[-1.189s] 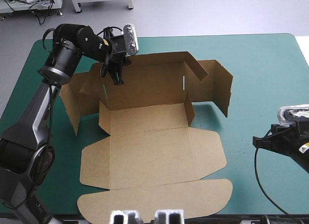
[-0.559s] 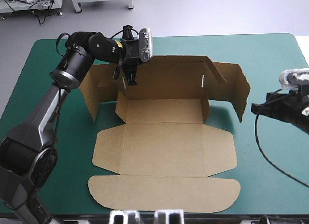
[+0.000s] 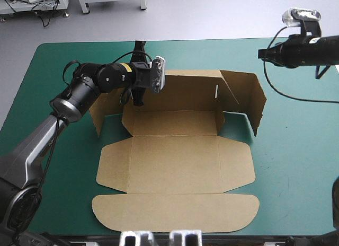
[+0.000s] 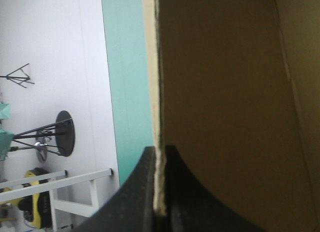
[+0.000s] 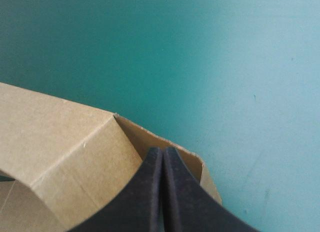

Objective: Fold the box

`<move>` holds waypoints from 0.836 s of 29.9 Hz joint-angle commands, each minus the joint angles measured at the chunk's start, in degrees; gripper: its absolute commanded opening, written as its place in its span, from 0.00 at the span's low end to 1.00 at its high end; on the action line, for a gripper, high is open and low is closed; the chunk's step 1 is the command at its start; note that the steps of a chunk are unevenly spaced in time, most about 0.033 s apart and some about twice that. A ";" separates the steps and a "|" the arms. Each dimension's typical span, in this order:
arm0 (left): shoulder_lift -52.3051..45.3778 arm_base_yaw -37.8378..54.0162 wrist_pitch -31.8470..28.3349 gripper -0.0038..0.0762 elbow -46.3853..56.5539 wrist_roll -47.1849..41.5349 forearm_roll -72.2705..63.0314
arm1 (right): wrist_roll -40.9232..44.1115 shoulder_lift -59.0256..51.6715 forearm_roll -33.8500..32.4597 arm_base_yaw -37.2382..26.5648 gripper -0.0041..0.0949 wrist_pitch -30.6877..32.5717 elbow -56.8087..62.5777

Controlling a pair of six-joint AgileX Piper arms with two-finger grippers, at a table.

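Box [image 3: 175, 161] is sitting mid-table on the teal-green cover [image 3: 296, 150], far wall [image 3: 185, 89] and right side flap [image 3: 249, 100] standing, lid [image 3: 175, 211] lying flat at the near edge. Probably light, stiff board that hinges only at creases and springs back, so best pinched at a panel edge. Left gripper [image 4: 160, 192] is doing that: fingers nearly closed on the far wall's top edge by its left end, arm reaching in from the left. Right gripper [image 5: 162, 192] is hovering raised above the far right corner, fingers pressed together, holding nothing.
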 commanded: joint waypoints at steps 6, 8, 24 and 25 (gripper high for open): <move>-4.80 -0.37 -18.47 0.04 8.88 7.06 0.39 | 5.13 14.18 1.82 2.75 0.02 4.34 -19.56; -4.80 -0.37 -21.10 0.04 10.13 7.17 0.39 | 6.96 17.73 -0.99 4.24 0.02 5.35 -22.61; -6.31 -0.37 -24.03 0.04 11.67 7.42 -2.92 | 13.08 33.21 0.71 7.65 0.02 7.41 -31.79; -6.31 -0.37 -24.32 0.04 11.67 7.42 -3.06 | 13.08 32.58 1.24 8.20 0.02 7.41 -31.11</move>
